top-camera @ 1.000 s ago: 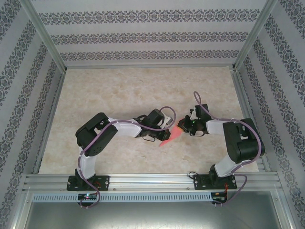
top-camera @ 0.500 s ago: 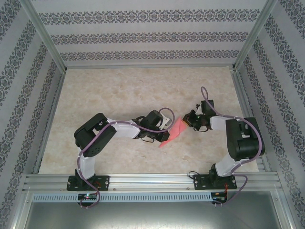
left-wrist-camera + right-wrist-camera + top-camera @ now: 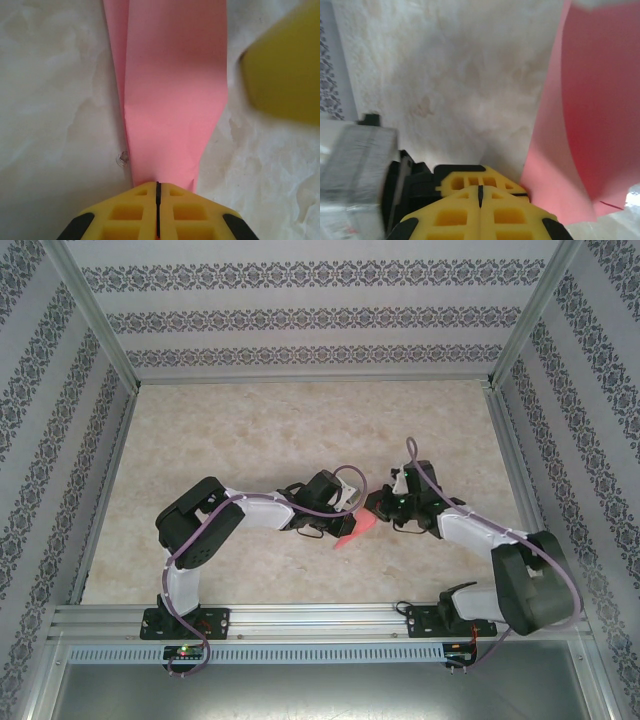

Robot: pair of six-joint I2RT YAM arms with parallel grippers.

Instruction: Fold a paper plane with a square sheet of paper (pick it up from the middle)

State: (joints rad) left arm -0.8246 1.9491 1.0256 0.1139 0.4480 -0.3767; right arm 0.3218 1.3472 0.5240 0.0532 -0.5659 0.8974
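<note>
sheet: thin pink-red paper sheet (image 3: 355, 533), folded lengthwise into a long strip with one layer over another (image 3: 175, 90); crease running its length; one end narrowed where pinched, lifted a little off the table; in the right wrist view a curved wall of pink (image 3: 580, 125)
left gripper (image 3: 338, 528): at the sheet's near end; yellow fingers pressed together with the paper coming out of the seam between them (image 3: 157, 187); clamped on the sheet
right gripper (image 3: 376, 508): at the sheet's far-right end; yellow fingers closed tight, only a thin dark seam between them (image 3: 479, 192); sheet just beside its right finger, none seen inside the seam; contact with the sheet not clear
table: beige marbled table top (image 3: 270, 430) under the sheet; sheet above its near-middle part; bare surface both sides of the strip (image 3: 50, 100), and left of the pink wall (image 3: 445, 75)
speck: small clear ring-like mark (image 3: 122, 158) on the table, just left of the sheet's narrowed end
yellow block (image 3: 285, 65): blurred, just right of the sheet's right edge; too blurred to name
surround: grey-patterned striped wall panels (image 3: 320, 315) well beyond the sheet on three sides; ribbed aluminium rail (image 3: 320, 618) on the near side of the sheet
</note>
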